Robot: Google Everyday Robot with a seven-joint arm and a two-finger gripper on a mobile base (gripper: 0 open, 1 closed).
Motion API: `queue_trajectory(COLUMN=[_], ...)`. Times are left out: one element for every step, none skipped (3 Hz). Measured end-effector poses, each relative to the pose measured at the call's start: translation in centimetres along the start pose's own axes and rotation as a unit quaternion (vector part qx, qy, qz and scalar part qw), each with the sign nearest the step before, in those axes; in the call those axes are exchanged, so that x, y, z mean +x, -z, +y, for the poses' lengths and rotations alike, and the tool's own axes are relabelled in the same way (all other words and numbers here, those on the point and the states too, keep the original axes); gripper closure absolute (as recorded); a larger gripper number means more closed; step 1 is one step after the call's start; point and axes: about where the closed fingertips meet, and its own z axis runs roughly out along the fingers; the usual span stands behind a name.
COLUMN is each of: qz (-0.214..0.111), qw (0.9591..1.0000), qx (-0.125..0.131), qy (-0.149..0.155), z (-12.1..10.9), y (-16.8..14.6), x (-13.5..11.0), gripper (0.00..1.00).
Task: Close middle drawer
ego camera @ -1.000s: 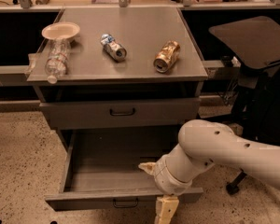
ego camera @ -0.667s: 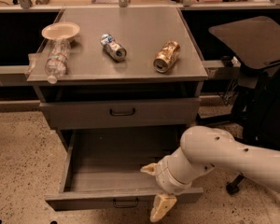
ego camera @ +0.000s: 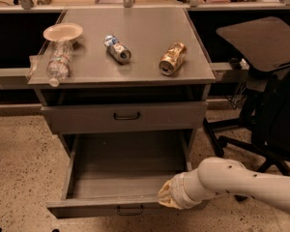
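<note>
at middle drawer (ego camera: 87,209) front, gripper (ego camera: 166,197)

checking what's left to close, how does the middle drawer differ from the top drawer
The middle drawer is pulled far out, its tray exposed; the top drawer is partly open. The end effector sits at the middle drawer's front right rim; nothing touches the top drawer. Both are grey with a small dark loop handle.

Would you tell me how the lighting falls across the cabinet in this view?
Camera view: warm light on the cabinet top, glints on the gold can; the middle drawer is shaded toward its back; the gripper, at its front right edge, is well lit.
</note>
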Motion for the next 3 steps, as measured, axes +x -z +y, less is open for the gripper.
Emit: queue_trajectory(qz=[-0.003, 0.001, 0.011], qw=[0.9999, 0.9997, 0.9994], qx=[0.009, -0.008, -0.016], qy=[-0.008, -0.022, -0.027], z=[-0.5, 0.3, 0.5], y=[-1.9, -4.6, -6.0], x=[2.1, 4.1, 5.2], gripper=[0.96, 1.00, 1.00])
